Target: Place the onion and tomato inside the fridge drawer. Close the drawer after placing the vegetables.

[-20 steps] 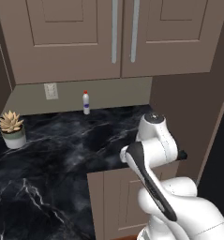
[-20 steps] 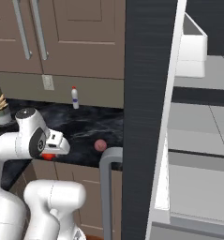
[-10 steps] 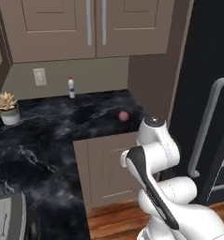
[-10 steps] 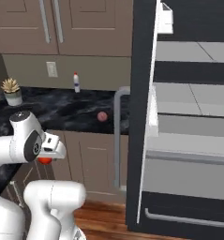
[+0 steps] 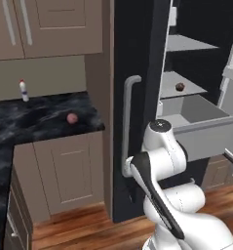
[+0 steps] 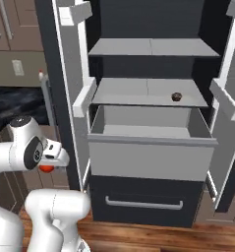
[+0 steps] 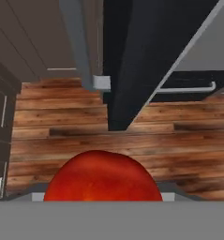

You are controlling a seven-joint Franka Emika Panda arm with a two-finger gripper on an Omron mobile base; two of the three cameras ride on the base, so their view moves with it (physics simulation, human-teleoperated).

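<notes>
My gripper (image 6: 47, 166) hangs low beside my white arm, left of the open fridge, and is shut on the tomato (image 7: 104, 176), a glossy red-orange sphere also peeking out under the hand as tomato (image 6: 46, 169). The hand view looks down past it at the wooden floor. The onion (image 5: 71, 117), a small pinkish bulb, lies on the black marble counter (image 5: 35, 122) to the left. The fridge drawer (image 6: 152, 153), a light grey box, is pulled out below the lower shelf; drawer (image 5: 205, 131) looks bare inside.
The left fridge door (image 5: 135, 97) stands open with a grey bar handle (image 5: 126, 127) between the counter and the drawer. A dark brown ball (image 6: 176, 96) sits on the shelf above the drawer. A dark drawer with bar handle (image 6: 144, 202) lies below. A small bottle (image 5: 23, 90) stands on the counter.
The base has driven right, so both base views swung from the counter to the open fridge. The tomato stays in the gripper; the onion has not moved on the counter.
</notes>
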